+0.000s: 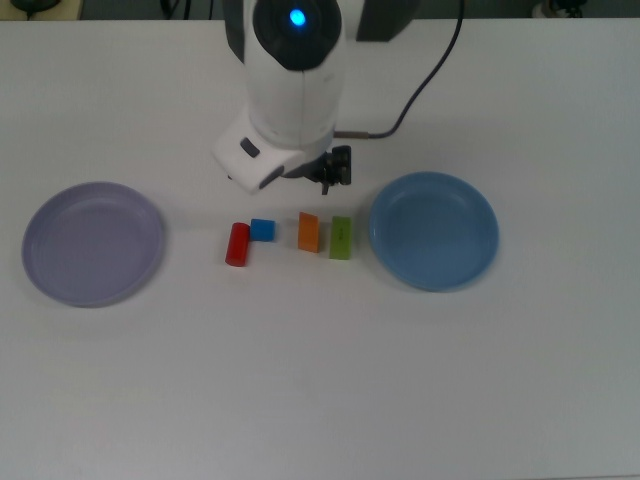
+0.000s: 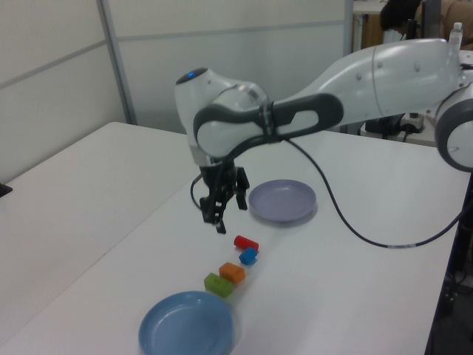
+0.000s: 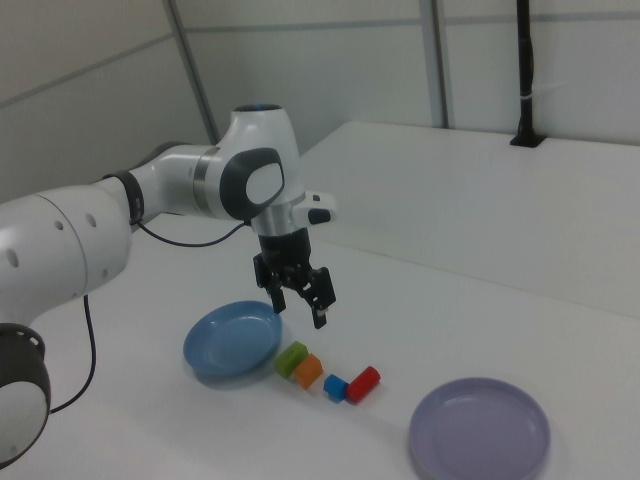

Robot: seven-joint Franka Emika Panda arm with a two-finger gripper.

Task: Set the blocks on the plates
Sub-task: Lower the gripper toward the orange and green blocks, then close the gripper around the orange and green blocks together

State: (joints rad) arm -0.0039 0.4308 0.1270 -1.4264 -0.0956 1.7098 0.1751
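On white table (image 1: 320, 400), blocks (image 1: 309, 232) (four), plates (image 1: 434, 231)

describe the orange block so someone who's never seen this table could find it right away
Look between the lavender plate and the blue plate, where four small blocks lie in a row on the white table. In the top view, the orange block is third from the top view's left, after the red cylinder and the blue cube. The green block sits beside it, nearest the blue plate; it is the only orange piece.
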